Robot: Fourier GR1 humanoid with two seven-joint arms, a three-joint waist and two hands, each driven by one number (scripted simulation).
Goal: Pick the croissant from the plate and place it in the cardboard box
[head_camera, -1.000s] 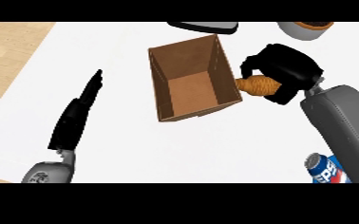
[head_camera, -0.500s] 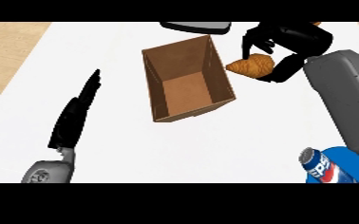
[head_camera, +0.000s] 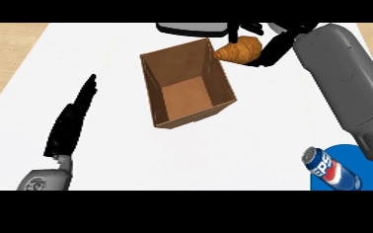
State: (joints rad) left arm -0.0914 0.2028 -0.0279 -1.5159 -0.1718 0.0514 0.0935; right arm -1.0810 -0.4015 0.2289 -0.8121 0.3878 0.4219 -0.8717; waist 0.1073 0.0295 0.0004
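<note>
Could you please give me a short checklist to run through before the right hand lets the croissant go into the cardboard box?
1. Croissant held by the right hand: ok, fingers curl round it.
2. Croissant over the cardboard box opening: not ok, it sits beside the box's far right corner, outside the rim.
3. Box opening unobstructed: ok, only the bare floor shows inside.
4. Left hand out of the way: ok, open, resting left of the box.
5. Soda can away from the path: ok, near the lower right edge.
6. Height of croissant above the rim: cannot tell.
</note>
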